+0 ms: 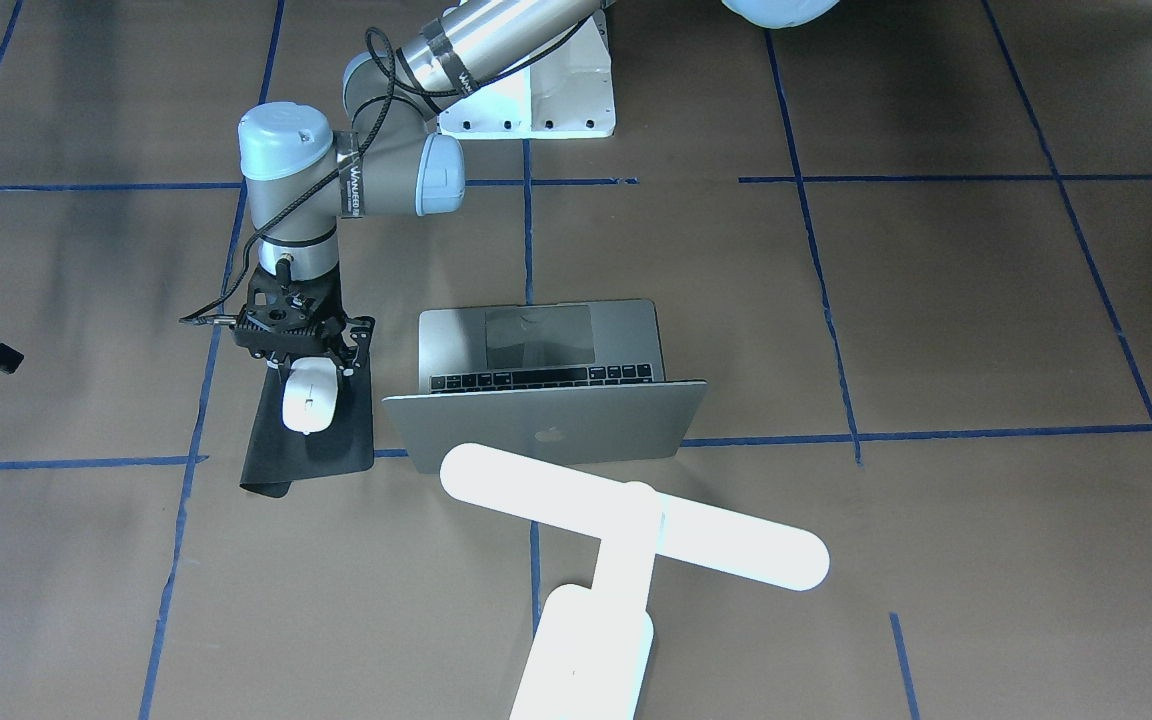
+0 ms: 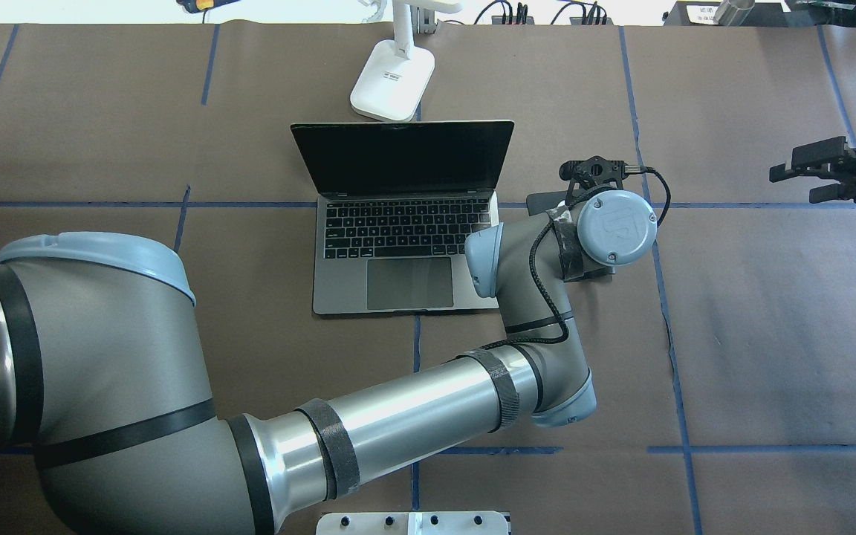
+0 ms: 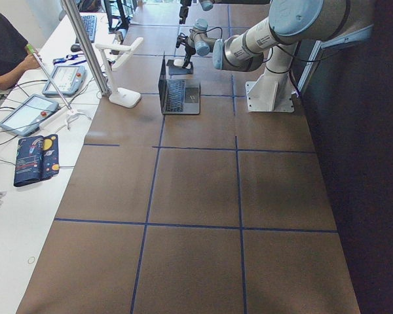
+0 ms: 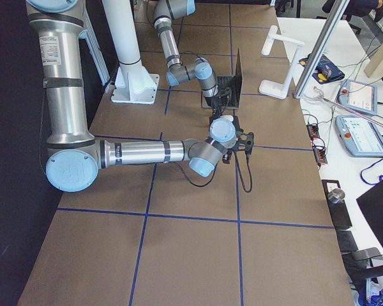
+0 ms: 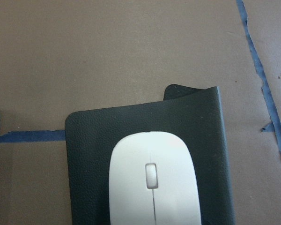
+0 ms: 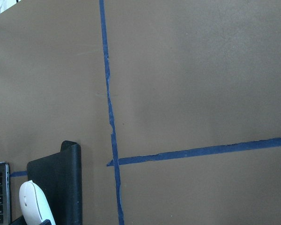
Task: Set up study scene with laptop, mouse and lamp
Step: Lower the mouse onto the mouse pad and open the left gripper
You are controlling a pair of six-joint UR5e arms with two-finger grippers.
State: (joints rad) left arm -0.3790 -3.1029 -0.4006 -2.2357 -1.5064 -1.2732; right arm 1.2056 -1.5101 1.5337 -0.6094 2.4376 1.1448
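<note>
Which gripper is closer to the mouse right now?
Left. The left gripper holds the rear of the mouse just above the black mat. The right gripper hangs well off to the side, past the mat.

mouse (image 1: pixel 310 400): rear held by left end effector (image 1: pixel 311 366) | lamp (image 1: pixel 626 520): base cut off at bottom edge

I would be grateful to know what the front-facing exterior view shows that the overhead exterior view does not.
Only the front-facing view plainly shows the mouse held just above the black mat, the left gripper over one end of it, and the logo on the laptop lid. Only the overhead view shows the laptop's dark screen. Both show the lamp base, the open laptop's keyboard and trackpad, and the left arm reaching beside it.
</note>
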